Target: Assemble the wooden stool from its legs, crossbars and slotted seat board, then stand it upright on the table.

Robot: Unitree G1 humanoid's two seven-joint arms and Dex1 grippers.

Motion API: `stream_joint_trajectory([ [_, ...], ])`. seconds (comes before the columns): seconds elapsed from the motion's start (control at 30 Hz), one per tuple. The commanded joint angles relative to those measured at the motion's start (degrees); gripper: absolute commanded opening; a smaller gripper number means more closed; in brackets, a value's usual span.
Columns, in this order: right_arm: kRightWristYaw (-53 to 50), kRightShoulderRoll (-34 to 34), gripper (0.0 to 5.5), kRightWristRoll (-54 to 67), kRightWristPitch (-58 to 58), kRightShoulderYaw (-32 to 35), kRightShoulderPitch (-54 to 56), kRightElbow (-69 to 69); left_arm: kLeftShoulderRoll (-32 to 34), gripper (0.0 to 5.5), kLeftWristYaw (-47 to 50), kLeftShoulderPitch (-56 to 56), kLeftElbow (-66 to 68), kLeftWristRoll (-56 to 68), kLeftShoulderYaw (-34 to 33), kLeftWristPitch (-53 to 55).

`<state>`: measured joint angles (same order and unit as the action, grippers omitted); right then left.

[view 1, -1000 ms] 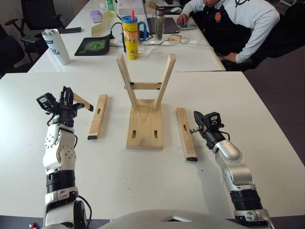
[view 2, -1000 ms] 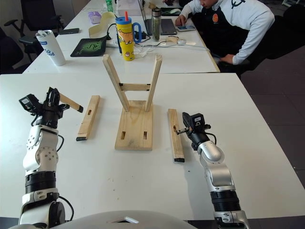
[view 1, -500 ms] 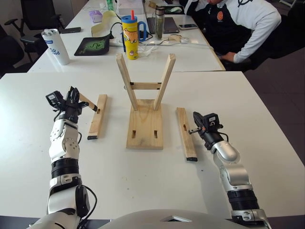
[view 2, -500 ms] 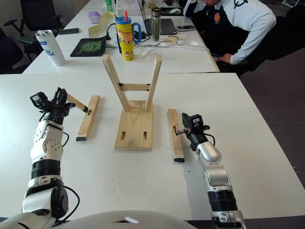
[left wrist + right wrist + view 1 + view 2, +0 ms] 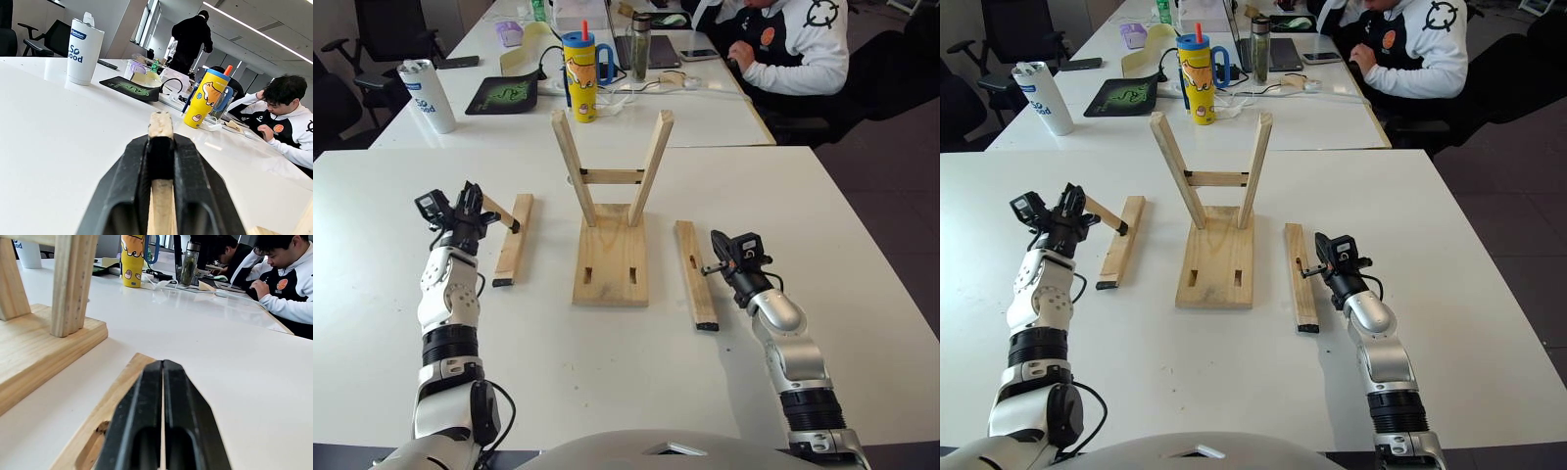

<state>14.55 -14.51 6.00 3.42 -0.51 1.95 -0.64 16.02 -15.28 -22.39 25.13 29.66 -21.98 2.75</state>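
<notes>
The slotted seat board (image 5: 612, 257) lies flat mid-table. Two legs (image 5: 573, 166) stand up from its far end, joined by a crossbar (image 5: 614, 177). A loose leg (image 5: 514, 240) lies left of the board and another loose leg (image 5: 695, 272) lies right of it. My left gripper (image 5: 475, 208) is shut on a short crossbar (image 5: 501, 215), held tilted just above the left loose leg's far end; in the left wrist view the fingers (image 5: 188, 161) clamp the stick (image 5: 160, 132). My right gripper (image 5: 718, 258) is shut with nothing in it, beside the right loose leg (image 5: 110, 418).
A second table behind carries a yellow cup (image 5: 580, 64), a white tumbler (image 5: 428, 95), a dark mouse pad (image 5: 504, 93) and cables. The near part of my table, in front of the board, is bare white surface (image 5: 607, 362).
My left arm has carried the crossbar to the right, toward the left loose leg. The right arm has hardly moved.
</notes>
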Motion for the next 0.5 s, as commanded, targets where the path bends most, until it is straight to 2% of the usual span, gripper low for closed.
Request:
stream_joint_trajectory([
  [0.03, 0.3, 0.1, 0.0, -0.1, 0.5, 0.6, 0.7, 0.2, 0.0, 0.44, 0.2, 0.2, 0.9, -2.2, 1.1, 1.3],
  [0.5, 0.5, 0.3, 0.0, 0.2, 0.6, 0.8, 0.9, -0.1, 0.0, 0.44, 1.0, 1.1, -2.0, -1.0, -1.3, 2.7],
])
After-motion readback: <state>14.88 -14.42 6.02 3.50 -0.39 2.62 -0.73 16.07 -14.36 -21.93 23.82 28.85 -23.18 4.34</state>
